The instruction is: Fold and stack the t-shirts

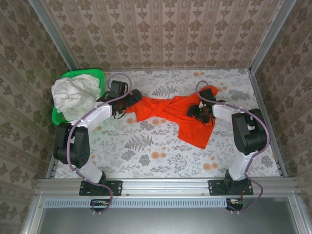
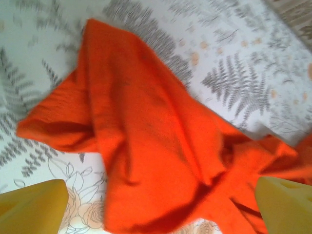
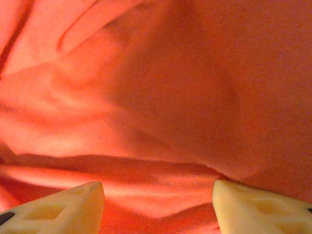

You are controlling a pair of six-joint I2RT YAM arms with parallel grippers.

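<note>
Two t-shirts are showing in the top view. One orange-red t-shirt [image 1: 168, 109] is lying in the middle of the frame, and one white t-shirt [image 1: 73, 95] is sitting at the upper left. One green basket [image 1: 99, 74] is standing there at the upper left too. One table [image 1: 146, 151] is carrying all of it. Two arms are reaching in from the bottom edge, the left arm [image 1: 90, 124] and the right arm [image 1: 243, 126]. They are bringing two grippers, the left gripper [image 1: 131, 99] and the right gripper [image 1: 202, 112]. Two yellow fingers [image 2: 34, 204] are showing in the lower corners of the left wrist view and two cream fingers [image 3: 263, 207] in the lower corners of the right wrist view, making four fingers together.
</note>
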